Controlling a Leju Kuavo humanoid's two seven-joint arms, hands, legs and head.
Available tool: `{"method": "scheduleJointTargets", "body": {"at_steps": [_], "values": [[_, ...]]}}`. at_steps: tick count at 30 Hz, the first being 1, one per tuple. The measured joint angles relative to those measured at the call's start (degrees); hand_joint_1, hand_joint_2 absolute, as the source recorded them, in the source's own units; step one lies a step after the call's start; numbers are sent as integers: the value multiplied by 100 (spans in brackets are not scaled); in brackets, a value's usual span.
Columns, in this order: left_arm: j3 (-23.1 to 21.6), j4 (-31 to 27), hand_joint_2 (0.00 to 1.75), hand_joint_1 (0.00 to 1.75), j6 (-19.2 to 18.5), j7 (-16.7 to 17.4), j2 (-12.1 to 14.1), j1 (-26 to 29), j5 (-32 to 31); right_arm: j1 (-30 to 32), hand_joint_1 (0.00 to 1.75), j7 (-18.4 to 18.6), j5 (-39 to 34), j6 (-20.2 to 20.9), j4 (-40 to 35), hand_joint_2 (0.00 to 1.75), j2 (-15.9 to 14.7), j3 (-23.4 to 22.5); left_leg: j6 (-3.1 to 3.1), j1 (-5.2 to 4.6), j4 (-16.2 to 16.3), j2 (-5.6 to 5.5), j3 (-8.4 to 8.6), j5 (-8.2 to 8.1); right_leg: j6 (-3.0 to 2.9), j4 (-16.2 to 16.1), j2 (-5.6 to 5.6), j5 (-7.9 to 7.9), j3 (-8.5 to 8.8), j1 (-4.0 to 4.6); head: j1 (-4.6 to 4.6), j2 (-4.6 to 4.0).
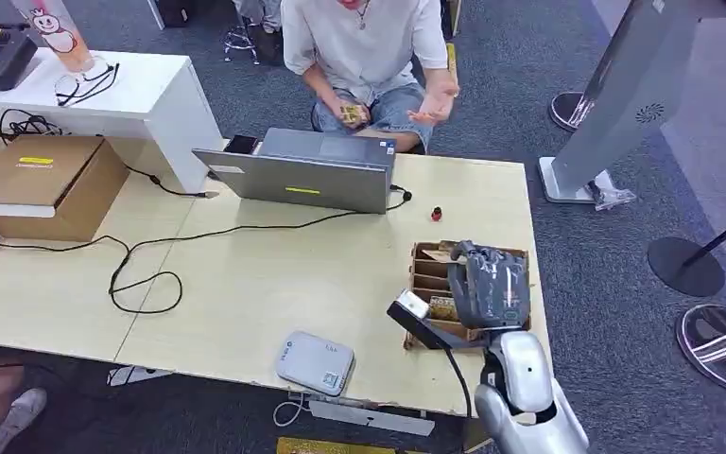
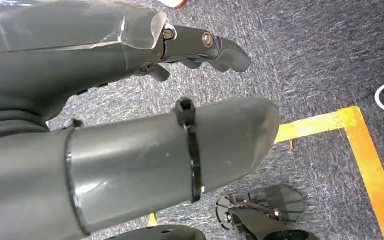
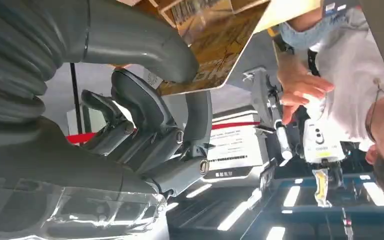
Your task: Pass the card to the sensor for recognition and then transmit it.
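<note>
Laptop [image 1: 307,170] and cable [image 1: 142,274] across tabletop [image 1: 274,284]

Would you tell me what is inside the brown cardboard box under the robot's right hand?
The brown cardboard box shows slotted dividers and one patterned card; the right hand covers the rest.

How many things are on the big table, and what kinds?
Laptop: 1
Cardboard box: 1
Wooden card holder: 1
Grey sensor pad: 1
Small red thing: 1
Total: 5
</note>
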Motion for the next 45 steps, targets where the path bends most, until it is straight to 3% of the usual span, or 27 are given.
{"method": "scheduleJointTargets", "body": {"at_steps": [13,20,31,45], "values": [[0,0,0,0,11,-9,-2,1,0,151,175,-70,4,-72,-438,175,-7,0,0,0,0,0,0,0,0,0,0,0,0,0,0,0],[0,0,0,0,39,-11,-9,1,0,188,175,-273,-61,-312,-588,175,-7,0,0,0,0,0,-1,0,0,0,0,0,0,0,0,0],[0,0,0,0,74,-9,-48,1,-15,172,175,-575,-232,-826,-571,175,4,4,0,0,0,0,-2,0,0,0,-1,0,0,0,0,0],[0,0,0,0,61,37,-57,-4,-87,-85,175,-660,-315,-1027,-278,175,147,98,0,0,0,0,-2,0,0,0,0,0,0,0,2,0]]}}
